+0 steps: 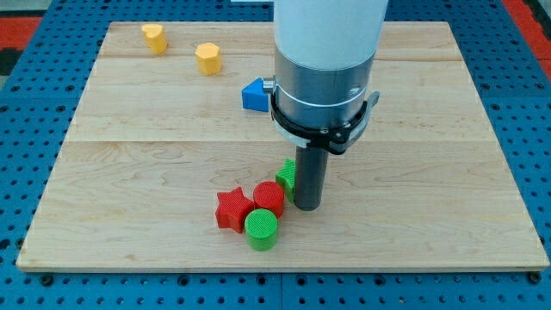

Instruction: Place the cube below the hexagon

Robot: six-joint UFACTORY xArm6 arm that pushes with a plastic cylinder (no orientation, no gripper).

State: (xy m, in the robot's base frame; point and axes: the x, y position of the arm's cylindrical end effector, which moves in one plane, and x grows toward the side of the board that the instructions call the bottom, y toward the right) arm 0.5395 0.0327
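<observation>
My tip (307,207) rests on the board just right of a red cylinder (269,199). A green block (285,175) sits against the rod's left side, partly hidden, so I cannot make out its shape. A yellow hexagon (207,58) lies near the view's top left. A blue block (254,93) with a corner pointing left shows beside the arm's body, and its right part is hidden. No block shows clearly as a cube.
A red star (231,210) and a green cylinder (261,230) cluster with the red cylinder below and left of my tip. Another yellow block (154,37) lies at the top left. The wooden board (430,172) sits on a blue pegboard.
</observation>
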